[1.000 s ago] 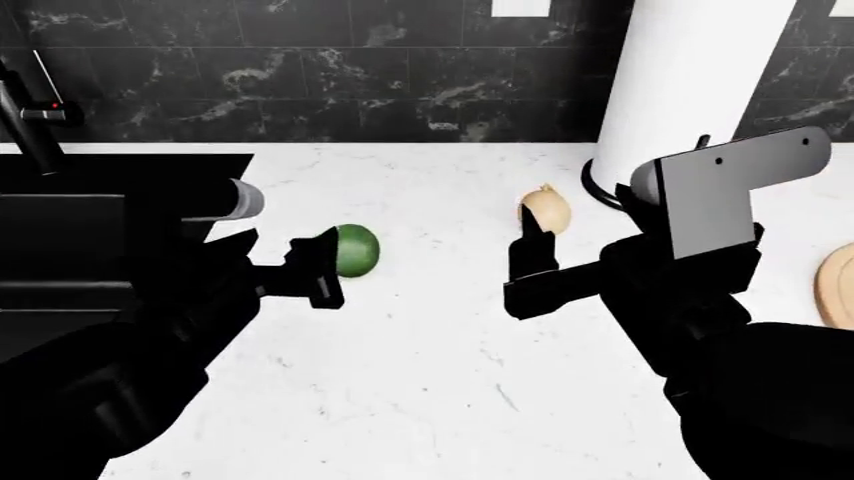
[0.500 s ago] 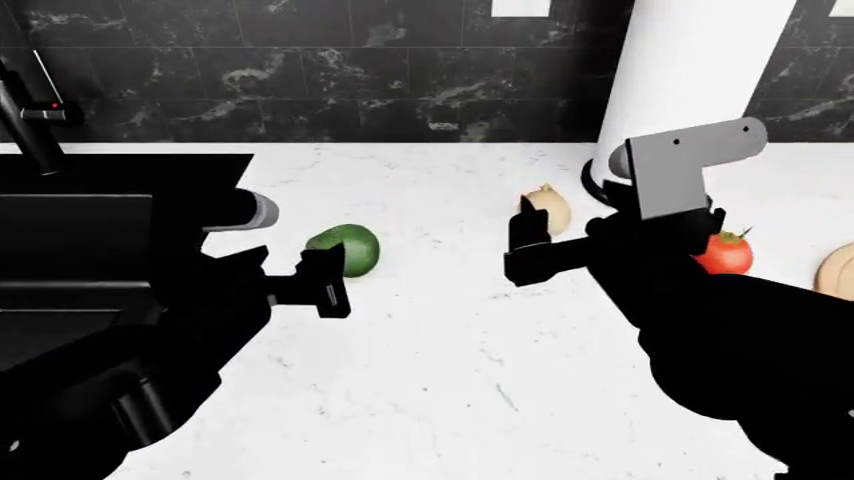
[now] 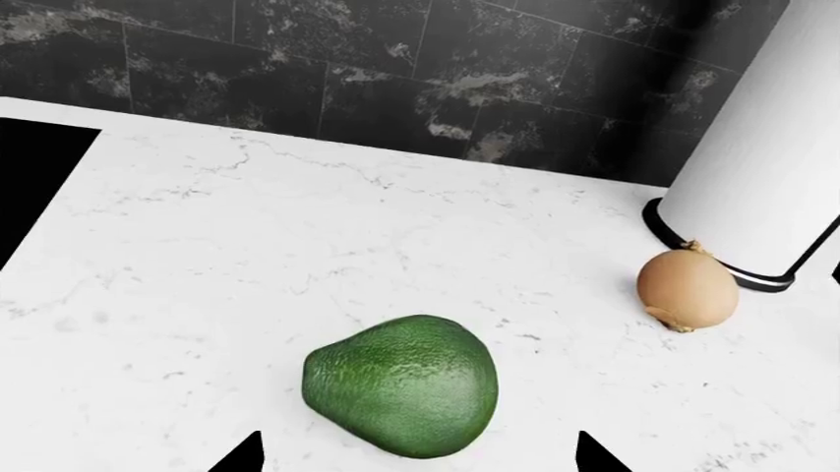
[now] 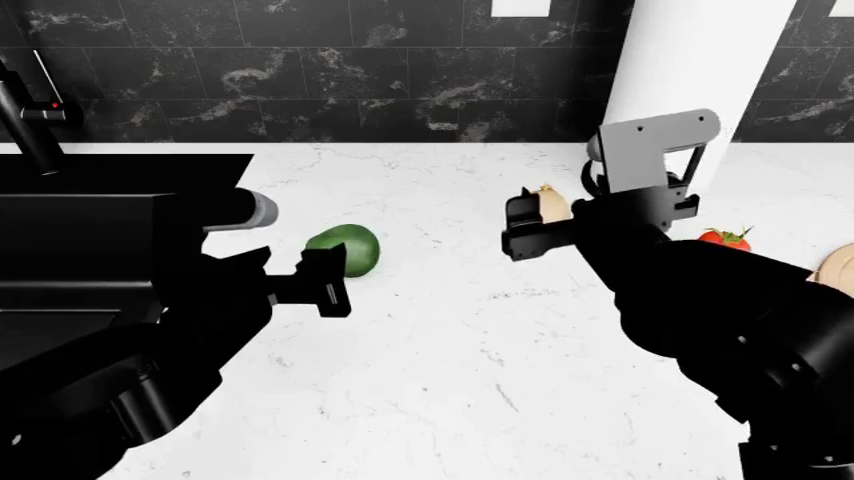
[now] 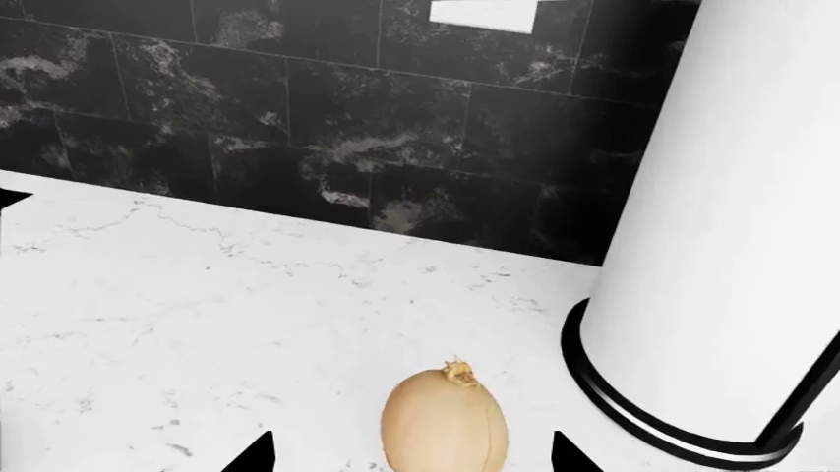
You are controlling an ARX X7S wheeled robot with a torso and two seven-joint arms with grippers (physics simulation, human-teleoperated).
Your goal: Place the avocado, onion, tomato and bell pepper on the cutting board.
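Note:
The dark green avocado lies on the white counter; in the left wrist view it sits just ahead of my open left gripper, whose tips flank its near end without touching. In the head view my left gripper is just short of it. The tan onion lies beside the white roll; my open right gripper is right at it, and in the right wrist view the onion lies between the tips. The tomato shows behind my right arm. The cutting board peeks in at the right edge. The bell pepper is out of view.
A tall white paper-towel roll on a black base stands behind the onion, against the black tiled wall. A black sink with a faucet lies at the left. My arms hide much of the counter's front.
My right gripper moved forward to the onion, its arm uncovering the tomato. My left gripper stayed just short of the avocado.

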